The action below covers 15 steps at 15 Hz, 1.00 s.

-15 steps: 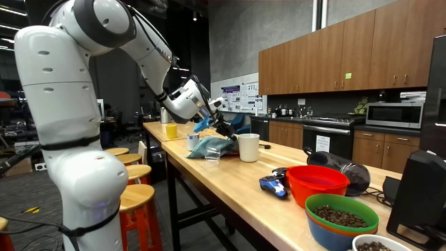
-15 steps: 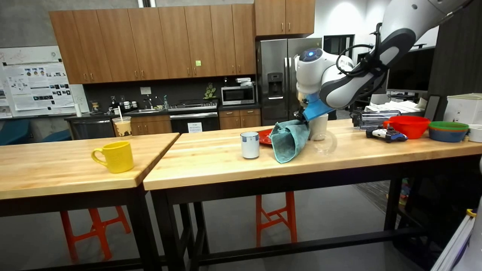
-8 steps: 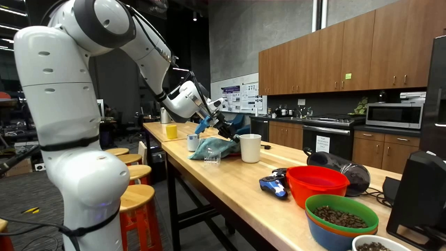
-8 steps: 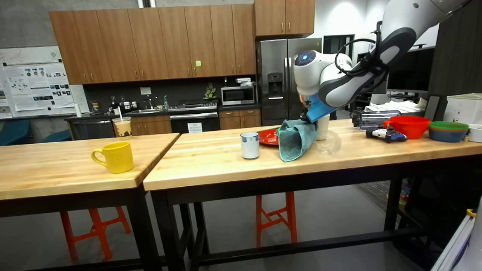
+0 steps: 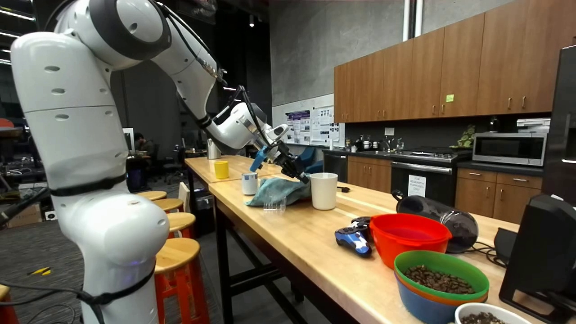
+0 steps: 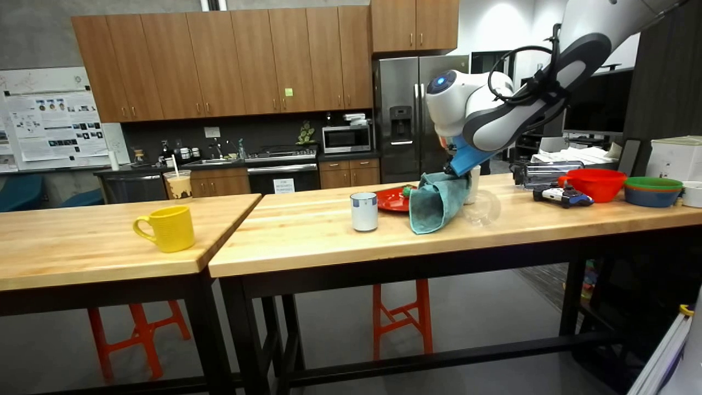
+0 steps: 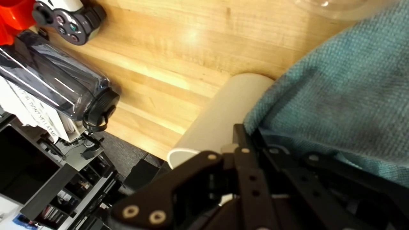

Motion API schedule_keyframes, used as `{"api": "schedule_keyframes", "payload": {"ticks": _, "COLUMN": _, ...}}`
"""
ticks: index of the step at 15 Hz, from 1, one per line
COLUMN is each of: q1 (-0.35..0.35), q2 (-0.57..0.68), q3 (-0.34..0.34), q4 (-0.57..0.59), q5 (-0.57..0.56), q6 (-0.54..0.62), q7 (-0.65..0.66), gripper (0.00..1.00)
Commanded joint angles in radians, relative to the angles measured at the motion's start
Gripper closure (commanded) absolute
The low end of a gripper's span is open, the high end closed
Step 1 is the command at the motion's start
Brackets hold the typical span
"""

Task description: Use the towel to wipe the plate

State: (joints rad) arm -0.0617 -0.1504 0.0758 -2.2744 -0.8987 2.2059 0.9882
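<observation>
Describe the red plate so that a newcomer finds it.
In an exterior view, find the robot arm above a wooden table. Left of the teal towel in its gripper lies the plate. Flatness sets it apart from the patterned cup and the deep red bowl.

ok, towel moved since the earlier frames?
Yes: in an exterior view, the teal towel has shifted toward picture right, away from the unmoved blue-and-white cup, baring more of the red plate.
</observation>
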Motion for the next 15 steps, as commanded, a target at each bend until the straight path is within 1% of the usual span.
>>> {"api": "schedule_keyframes", "payload": {"ticks": 1, "q1": 0.020, "q2": -0.034, "q3": -0.021, "q4": -0.002, "q5": 0.049, "q6": -0.021, "q7": -0.033, "gripper": 0.73}}
{"api": "schedule_keyframes", "payload": {"ticks": 2, "q1": 0.025, "q2": -0.037, "q3": -0.029, "q4": -0.001, "q5": 0.109, "q6": 0.006, "q7": -0.055, "gripper": 0.72}}
{"api": "schedule_keyframes", "payload": {"ticks": 4, "q1": 0.037, "q2": -0.042, "q3": -0.038, "q4": -0.007, "q5": 0.263, "q6": 0.066, "q7": -0.124, "gripper": 0.62}}
{"api": "schedule_keyframes", "payload": {"ticks": 6, "q1": 0.049, "q2": -0.042, "q3": -0.033, "q4": -0.007, "q5": 0.403, "q6": 0.114, "q7": -0.194, "gripper": 0.49}}
{"api": "schedule_keyframes", "payload": {"ticks": 8, "q1": 0.055, "q2": -0.049, "q3": -0.022, "q4": -0.007, "q5": 0.523, "q6": 0.168, "q7": -0.233, "gripper": 0.34}}
{"api": "schedule_keyframes", "payload": {"ticks": 9, "q1": 0.031, "q2": -0.025, "q3": -0.005, "q4": 0.001, "q5": 0.447, "q6": 0.136, "q7": -0.191, "gripper": 0.53}}
{"api": "schedule_keyframes", "payload": {"ticks": 11, "q1": 0.039, "q2": -0.028, "q3": -0.002, "q4": 0.002, "q5": 0.500, "q6": 0.159, "q7": -0.211, "gripper": 0.39}}
{"api": "schedule_keyframes", "payload": {"ticks": 12, "q1": 0.039, "q2": -0.029, "q3": -0.002, "q4": 0.002, "q5": 0.504, "q6": 0.162, "q7": -0.212, "gripper": 0.35}}
{"api": "schedule_keyframes", "payload": {"ticks": 15, "q1": 0.039, "q2": -0.030, "q3": -0.002, "q4": 0.002, "q5": 0.504, "q6": 0.163, "q7": -0.212, "gripper": 0.34}}
